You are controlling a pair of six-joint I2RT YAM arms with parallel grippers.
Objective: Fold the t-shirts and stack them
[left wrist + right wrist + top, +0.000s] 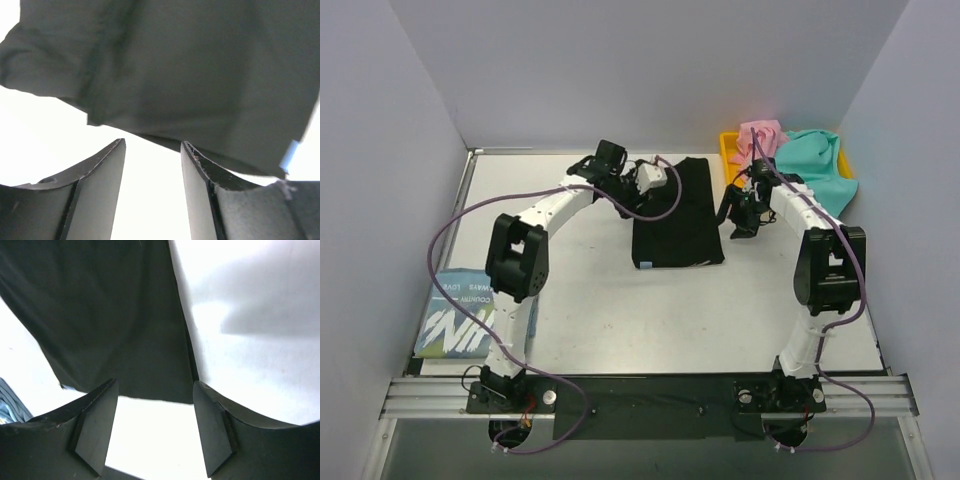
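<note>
At tabletop (600, 310) centre, I log: black t-shirt (678, 215), folded flat; left claw (152, 145) and right claw (155, 385), both parted, gripping nothing, one either side.

The right gripper (152, 390) had its two fingers wide apart over the white table (250, 365). The black shirt (110, 315) lay flat just past them. A bit of light blue cloth (9, 401) showed beside it.

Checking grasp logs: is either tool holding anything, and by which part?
Nothing is held. The left tool and right tool are both open with nothing between their fingers, each close to the black t-shirt.
</note>
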